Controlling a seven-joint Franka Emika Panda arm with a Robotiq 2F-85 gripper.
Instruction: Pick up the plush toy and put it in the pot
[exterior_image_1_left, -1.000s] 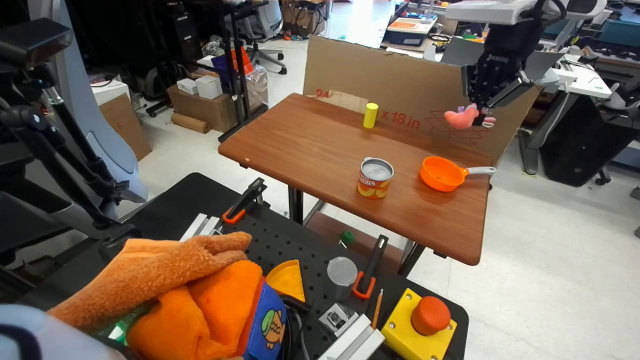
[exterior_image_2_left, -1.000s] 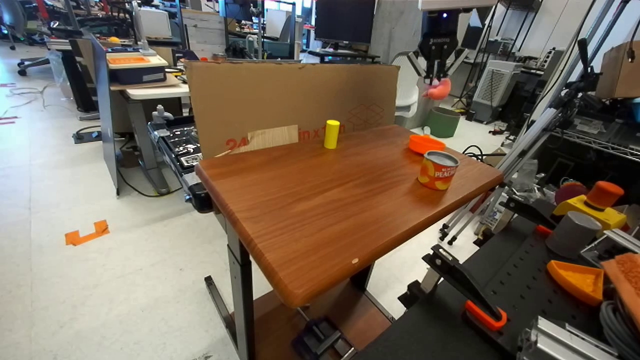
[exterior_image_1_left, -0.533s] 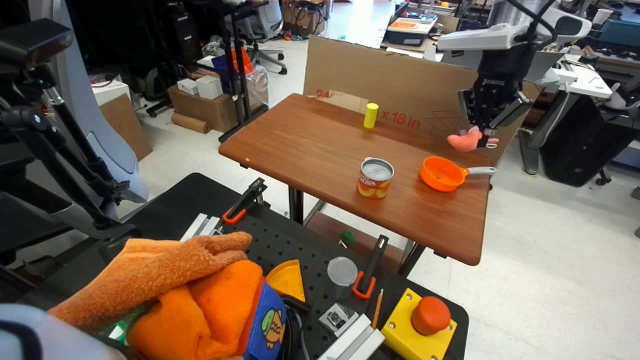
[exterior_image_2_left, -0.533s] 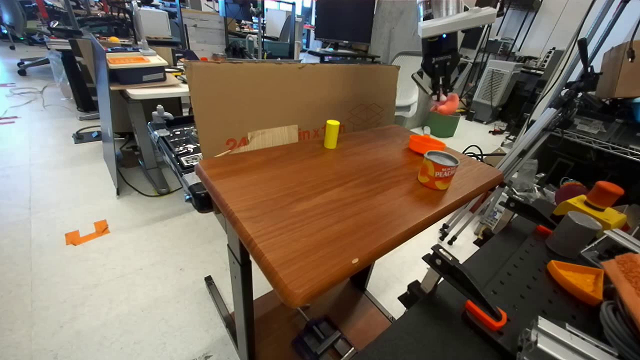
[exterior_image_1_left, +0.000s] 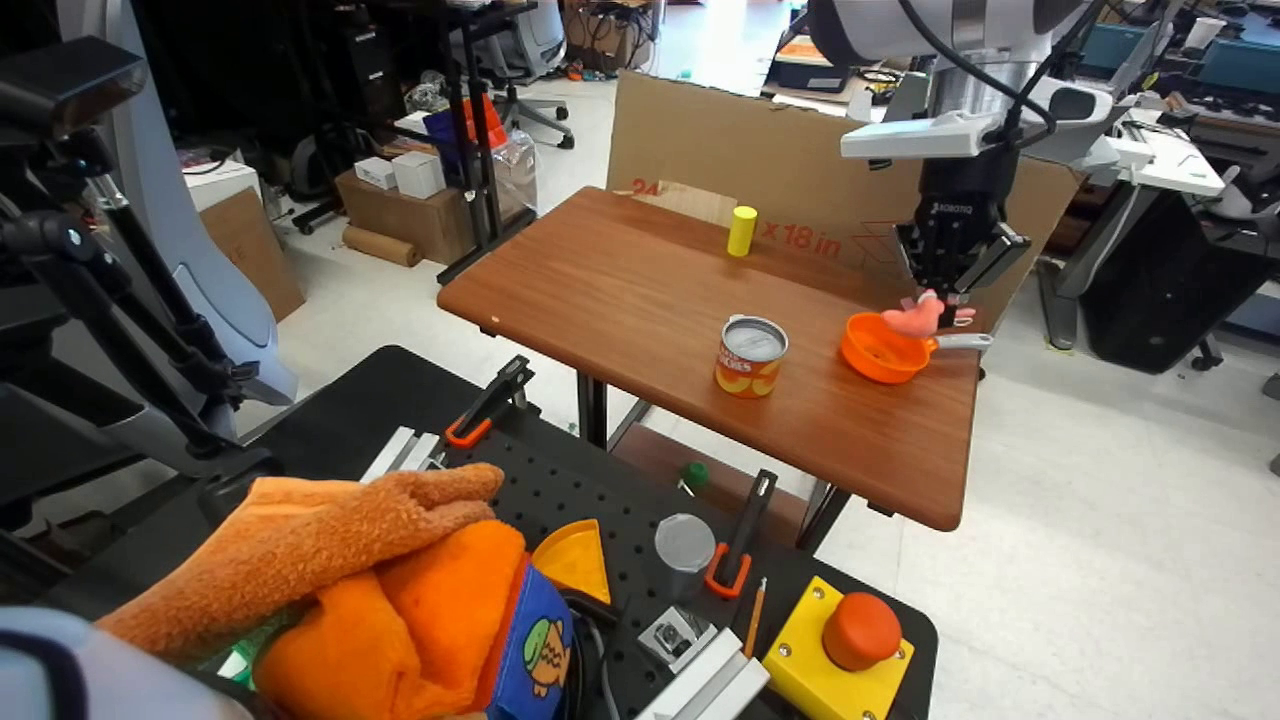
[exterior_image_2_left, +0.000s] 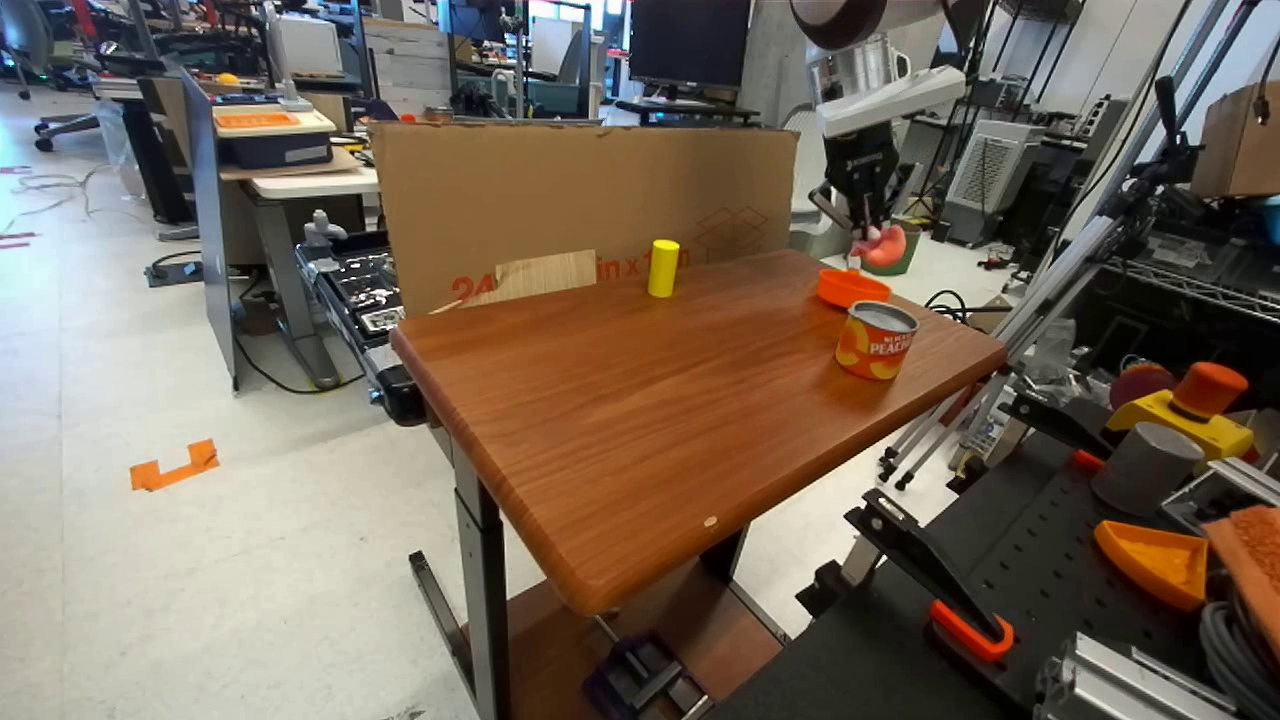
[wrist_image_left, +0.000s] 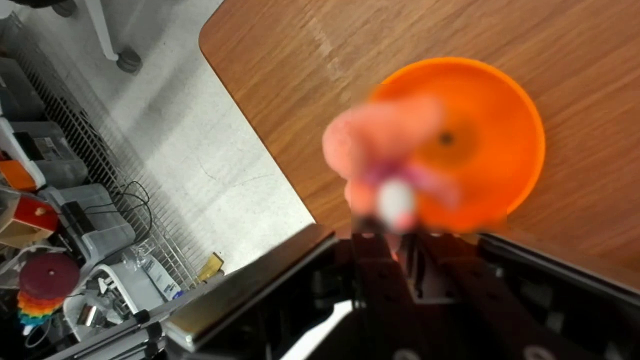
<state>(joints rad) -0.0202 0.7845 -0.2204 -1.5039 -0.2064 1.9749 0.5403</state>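
- Pink, cloth-like and rounded, the plush toy (exterior_image_1_left: 908, 319) should feel light and soft to you; expect it to squash under the squeeze, with little to break.
- Your gripper (exterior_image_1_left: 947, 314) is clamped on it, holding it off the wood-grain table (exterior_image_1_left: 620, 260) at the right of the frame.
- You have it off-centre: in an exterior view the bulk juts out left of the grip, with small bits showing to the right. Such a hold may let it sag or twist, though the fabric seems unlikely to slip.
- If you need a fresh hold, pinch the thick middle rather than a limb.
- Lower, and near it, you have the orange toy pot (exterior_image_1_left: 872, 366). In an exterior view the toy (exterior_image_2_left: 886, 246) shows a gap above the rim, so it is not in yet.
- Your wrist view, blurred close up, puts the toy across the pot's left side; centring it before you let go should keep it from draping over the edge.
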